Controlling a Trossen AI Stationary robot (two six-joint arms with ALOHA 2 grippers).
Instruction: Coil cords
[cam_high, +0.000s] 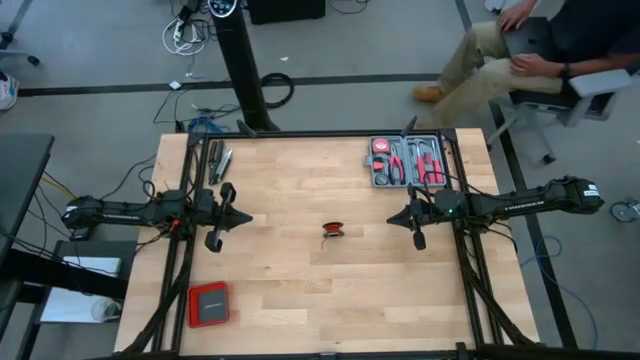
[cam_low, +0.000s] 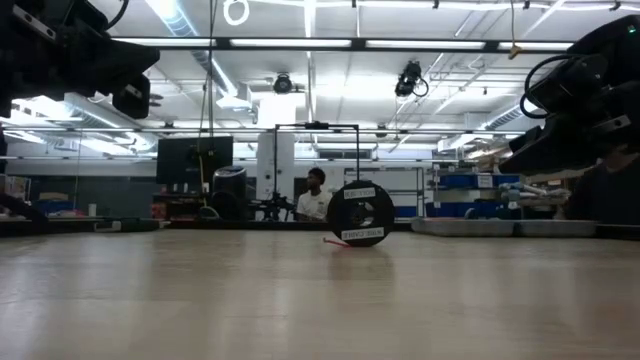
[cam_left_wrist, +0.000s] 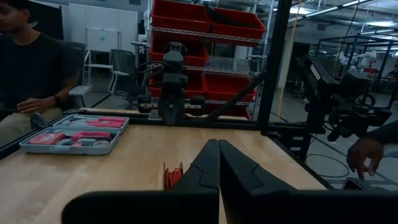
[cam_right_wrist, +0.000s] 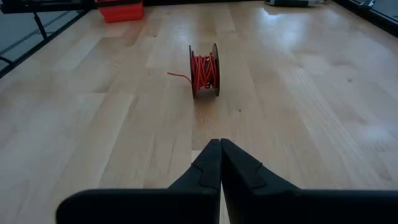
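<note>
A small black spool wound with thin red cord (cam_right_wrist: 204, 70) stands on its rims at the middle of the wooden table (cam_high: 330, 231), (cam_low: 361, 214); a short free end (cam_right_wrist: 178, 76) lies on the wood beside it. In the left wrist view only a sliver of the red cord (cam_left_wrist: 172, 176) shows beside the finger. My left gripper (cam_high: 246, 217) is shut and hovers at the table's left side, pointing at the spool. My right gripper (cam_high: 391, 218) is shut at the right side, pointing at the spool, well short of it (cam_right_wrist: 220, 163).
A grey tool tray (cam_high: 407, 161) with red-handled tools sits at the far right. A flat red box (cam_high: 209, 304) lies near the front left. Dark tools (cam_high: 218, 160) lie at the far left. A person sits beyond the table's far right corner (cam_high: 530, 50).
</note>
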